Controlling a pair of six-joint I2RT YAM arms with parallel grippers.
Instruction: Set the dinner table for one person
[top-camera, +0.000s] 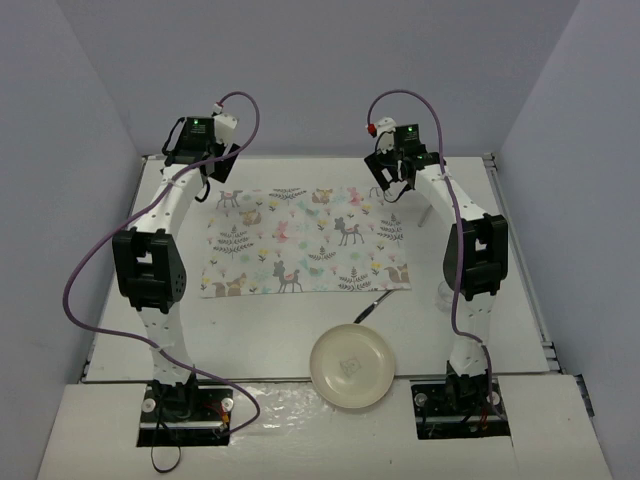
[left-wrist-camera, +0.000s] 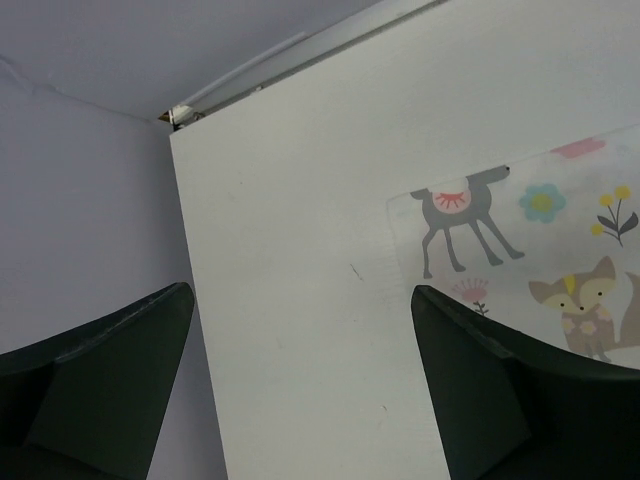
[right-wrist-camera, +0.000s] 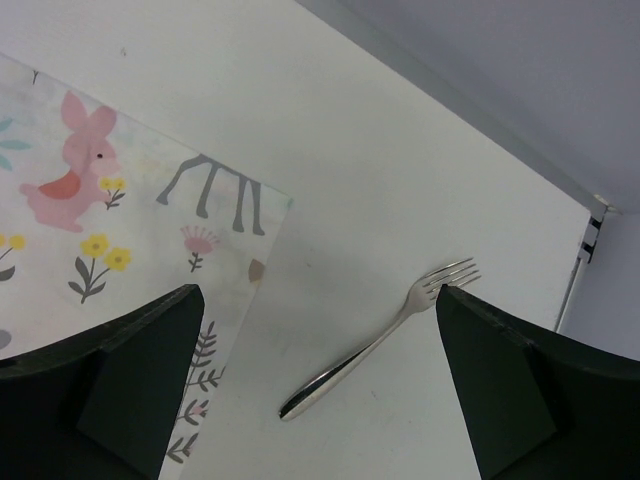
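Left fingers (left-wrist-camera: 110, 380): hanging spread apart, empty, over placemat's (top-camera: 305, 240) far left corner.
Right fingers (right-wrist-camera: 120, 385): hanging apart, empty; fork (right-wrist-camera: 380, 345) lying beside placemat's far right corner.
Bench (top-camera: 270, 320): stretching beneath both arms, carrying placemat, plate (top-camera: 335, 382) near front edge.

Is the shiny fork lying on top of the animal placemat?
No, the fork lies on the bare white dinner table, beside the edge of the placemat.
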